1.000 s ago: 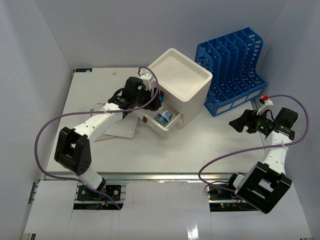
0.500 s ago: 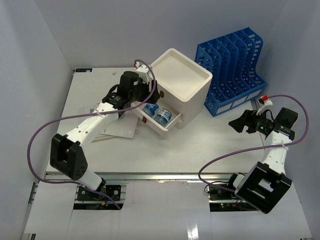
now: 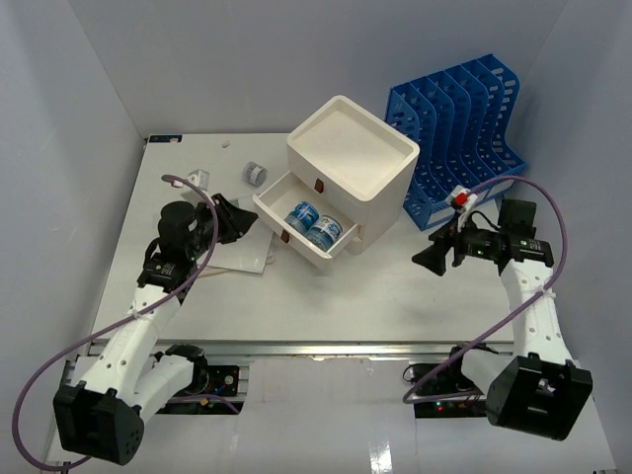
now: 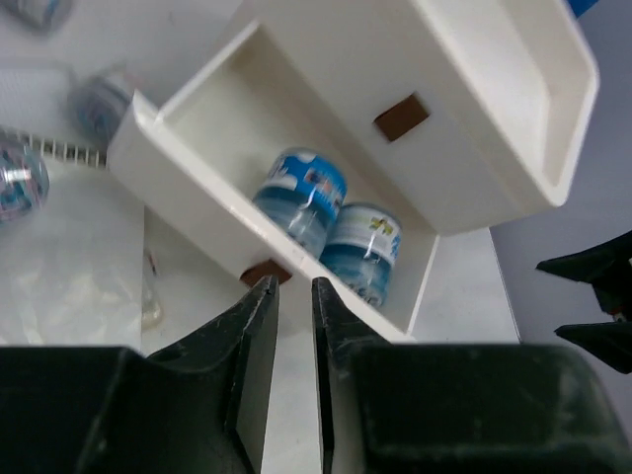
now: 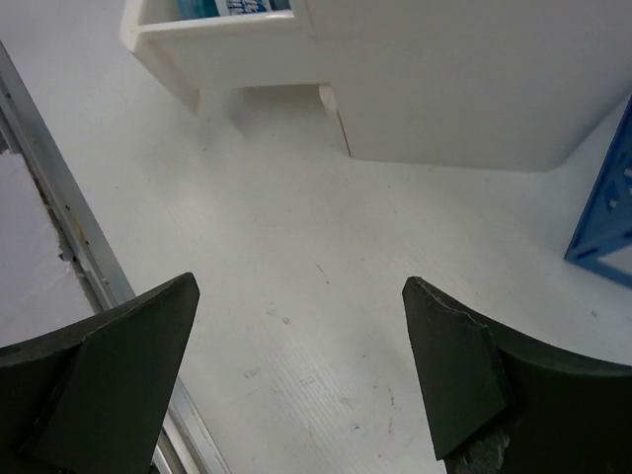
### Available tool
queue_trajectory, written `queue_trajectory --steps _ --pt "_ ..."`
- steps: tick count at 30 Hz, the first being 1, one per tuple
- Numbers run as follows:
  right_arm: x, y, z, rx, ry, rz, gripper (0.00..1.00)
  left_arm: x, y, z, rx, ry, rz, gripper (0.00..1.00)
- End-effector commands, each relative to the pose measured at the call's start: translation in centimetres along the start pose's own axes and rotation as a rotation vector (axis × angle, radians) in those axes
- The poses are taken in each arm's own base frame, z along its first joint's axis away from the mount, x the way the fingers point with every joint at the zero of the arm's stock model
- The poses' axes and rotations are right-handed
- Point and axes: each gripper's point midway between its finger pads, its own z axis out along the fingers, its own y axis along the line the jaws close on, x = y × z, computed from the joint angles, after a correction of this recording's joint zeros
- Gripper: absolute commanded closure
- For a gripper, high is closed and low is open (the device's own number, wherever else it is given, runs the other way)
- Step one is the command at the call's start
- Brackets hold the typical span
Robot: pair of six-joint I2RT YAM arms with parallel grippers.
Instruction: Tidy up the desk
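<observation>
The desk [image 3: 346, 296] carries a white two-drawer box [image 3: 351, 163] whose lower drawer [image 3: 278, 203] stands pulled out. Two blue-labelled jars [image 3: 301, 215] [image 3: 323, 231] lie side by side in it. My left gripper [image 3: 247, 218] hovers left of the drawer, apart from it. In the left wrist view the left gripper [image 4: 293, 286] points at the drawer's front wall [image 4: 197, 188], the jaws empty with only a narrow gap. My right gripper [image 3: 427, 253] stands wide open and empty over bare desk right of the box, and the right wrist view shows nothing between the right gripper's [image 5: 298, 296] fingers.
A blue slotted file rack [image 3: 464, 138] stands at the back right beside the box. A small jar [image 3: 255, 174] and a clear item [image 3: 195, 179] sit on the desk behind my left arm. Papers and a plastic bag [image 3: 237, 255] lie under it. A metal rail [image 3: 316, 346] edges the front.
My left arm has drawn back from the drawer to the left and near side, leaving a second jar inside, and its jaws have narrowed. My right arm has swung left toward the box.
</observation>
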Motion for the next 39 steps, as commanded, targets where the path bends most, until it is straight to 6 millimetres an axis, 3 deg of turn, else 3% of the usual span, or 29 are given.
queue_trajectory --steps 1,3,5,7,9,12,14,15,17,23,25,28,34,39 --pt "-8.3 2.5 0.5 0.035 0.005 -0.315 0.08 4.1 0.4 0.6 0.131 0.137 -0.239 0.73" --pt "-10.7 4.1 1.6 0.024 0.018 -0.340 0.05 6.5 1.2 1.3 0.159 0.209 -0.300 0.77" --pt "-13.0 6.3 3.7 0.011 0.051 -0.404 0.05 6.8 1.3 2.0 0.181 0.215 -0.331 0.78" --pt "-13.7 7.9 6.3 0.011 0.091 -0.417 0.05 7.5 1.8 2.7 0.181 0.235 -0.357 0.79" --pt "-15.2 8.5 8.3 0.022 0.108 -0.401 0.05 7.7 2.2 3.4 0.177 0.242 -0.364 0.79" --pt "-18.7 8.1 10.9 0.093 0.103 -0.376 0.10 8.0 2.6 4.2 0.172 0.257 -0.368 0.79" --pt "-18.6 6.7 13.6 0.189 0.152 -0.358 0.10 8.0 2.7 4.7 0.171 0.265 -0.369 0.79" --pt "-19.9 6.0 13.9 0.252 0.140 -0.364 0.10 8.1 2.9 4.9 0.169 0.269 -0.366 0.79" --pt "-19.1 5.2 16.2 0.283 0.181 -0.349 0.10 8.0 2.9 5.4 0.169 0.276 -0.362 0.79" --pt "-17.5 1.8 18.4 0.430 0.251 -0.348 0.07 8.6 3.3 6.7 0.163 0.308 -0.362 0.79" --pt "-16.9 2.3 18.8 0.395 0.260 -0.343 0.23 8.6 3.0 7.3 0.176 0.314 -0.359 0.79" --pt "-15.5 2.5 19.2 0.362 0.292 -0.335 0.57 8.2 2.0 8.2 0.210 0.318 -0.345 0.79" --pt "-14.0 4.6 19.6 0.228 0.326 -0.310 0.75 8.5 -0.1 11.2 0.252 0.346 -0.319 0.79" --pt "-13.3 6.0 20.0 0.144 0.338 -0.292 0.80 8.3 -1.7 13.9 0.268 0.350 -0.301 0.80"
